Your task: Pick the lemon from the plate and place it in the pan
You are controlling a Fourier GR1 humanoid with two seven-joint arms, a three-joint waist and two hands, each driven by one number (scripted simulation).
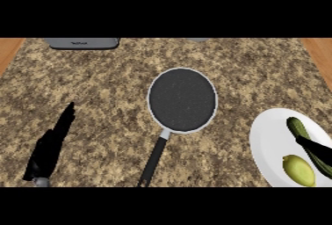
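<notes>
A: In the head view, where is the lemon [298, 170] found?

B: It is seen on the near part of the plate [267, 145], at the right edge of the counter [97, 88]. A green vegetable [298, 127] lies just beyond it. The pan [182, 100] is set in the middle, well apart, with nothing in it.

A: And the hands?

B: The right hand [318, 154] is held over the plate beside the lemon; its fingers [306, 143] look straight, with nothing grasped. The left hand [50, 147] is rested at the near left, fingers released.

A: How should the lemon be taken?

B: It is judged light, stiff and smooth, so apt to roll; it would best be clasped across its narrow middle.
</notes>
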